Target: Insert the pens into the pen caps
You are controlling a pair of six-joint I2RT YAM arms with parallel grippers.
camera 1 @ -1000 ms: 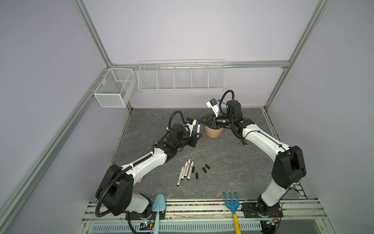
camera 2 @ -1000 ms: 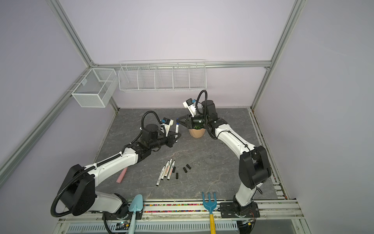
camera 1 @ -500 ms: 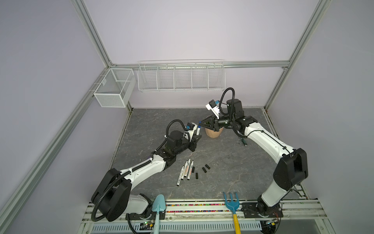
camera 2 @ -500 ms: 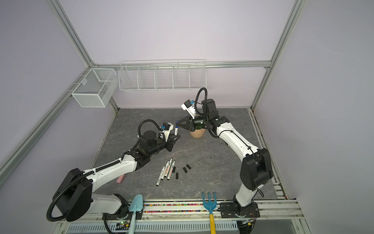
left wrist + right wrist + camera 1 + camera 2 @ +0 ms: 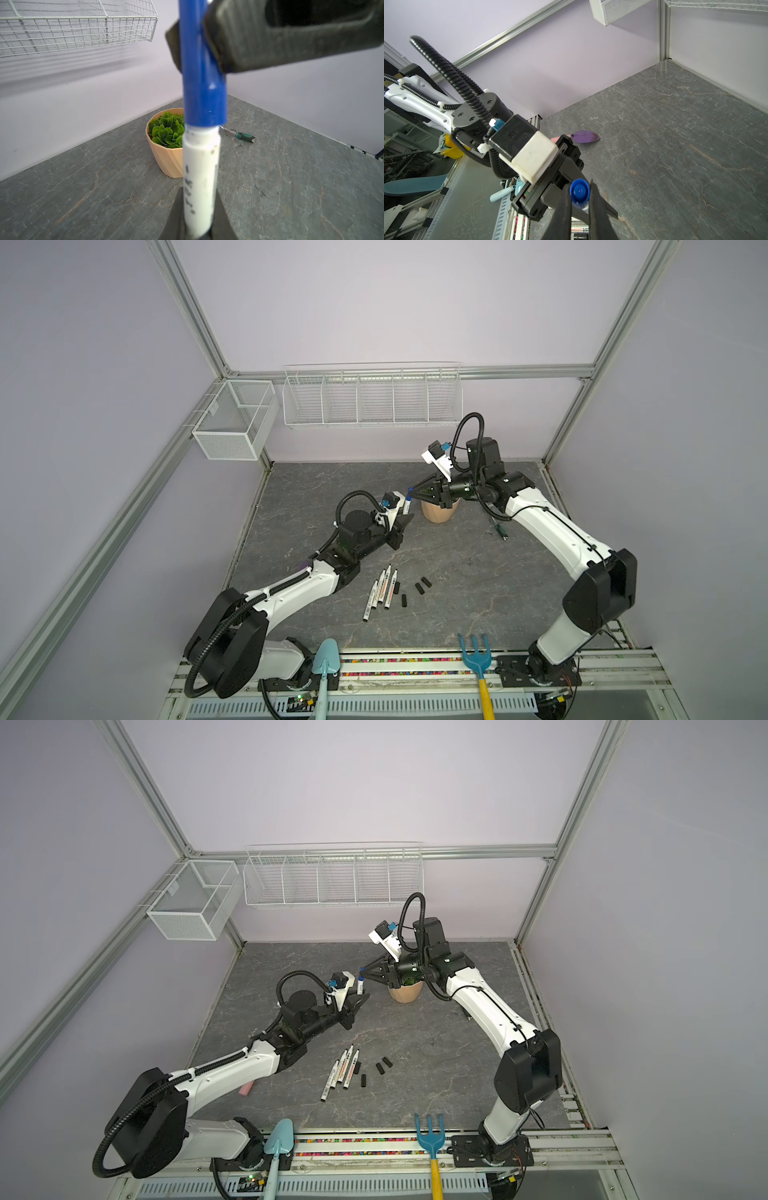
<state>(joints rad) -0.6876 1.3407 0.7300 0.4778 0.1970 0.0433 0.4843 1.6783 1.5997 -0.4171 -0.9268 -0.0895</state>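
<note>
In both top views a grey, stone-patterned surface (image 5: pixel 457 564) lies between lilac walls (image 5: pixel 374 302). Four pens (image 5: pixel 381 591) lie beside the black caps (image 5: pixel 419 588) near its front.

Left wrist view: the left pincer (image 5: pixel 198 223) clamps the blue pen (image 5: pixel 199 170) upright.

Right wrist view: the right pincer (image 5: pixel 580 188) is narrowed onto the blue cap (image 5: pixel 579 192) over that pen's tip.

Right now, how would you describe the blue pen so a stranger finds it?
Find the peach plant pot at the table's back. Left of it, both arms' jaws hold one white pen aloft. Unlike the pens lying flat, its top is blue.
</note>
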